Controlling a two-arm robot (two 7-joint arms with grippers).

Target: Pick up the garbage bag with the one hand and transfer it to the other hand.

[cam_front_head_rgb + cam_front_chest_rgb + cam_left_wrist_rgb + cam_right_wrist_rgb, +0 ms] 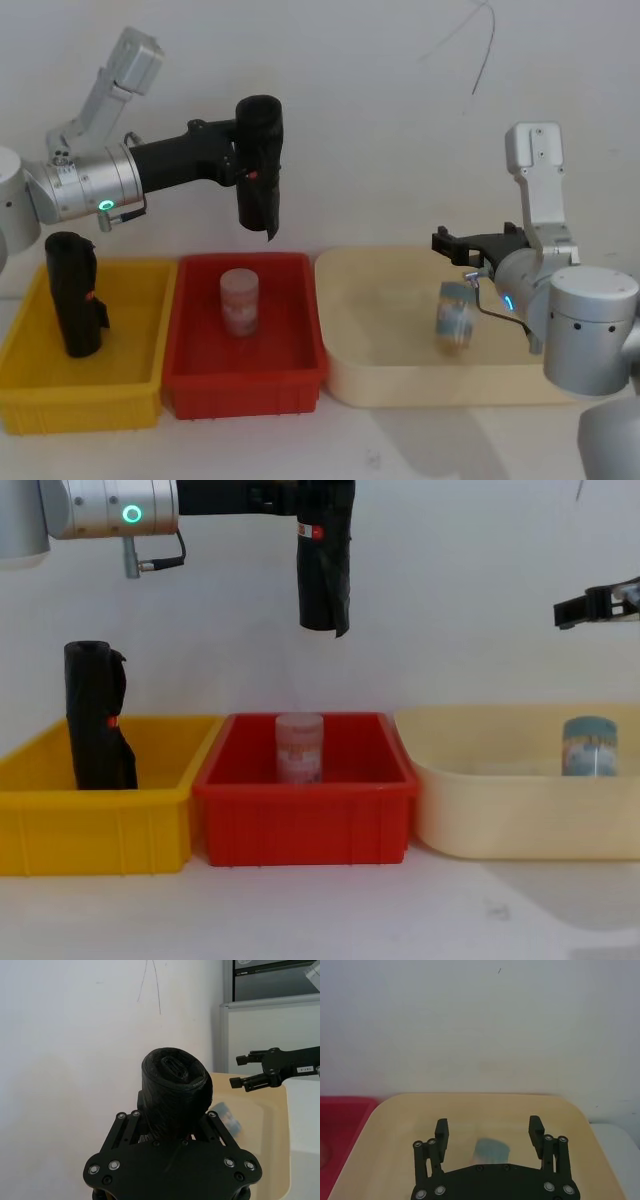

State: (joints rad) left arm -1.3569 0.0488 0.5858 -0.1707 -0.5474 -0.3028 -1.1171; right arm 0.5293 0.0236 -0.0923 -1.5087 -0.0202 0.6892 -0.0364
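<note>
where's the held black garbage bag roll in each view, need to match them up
head view: garbage bag upper left of centre, upright in the left gripper, above the red bin.
left wrist view: centre, end-on.
right wrist view: faces the beige tub past the open right gripper, away from it.
chest view: top centre.
shared landmark: the beige tub.

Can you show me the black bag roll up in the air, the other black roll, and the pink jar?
garbage bag (262, 170): head view, middle of the roll's side.
other black roll (75, 295): head view, middle of its body.
jar (240, 302): head view, middle of its side.
</note>
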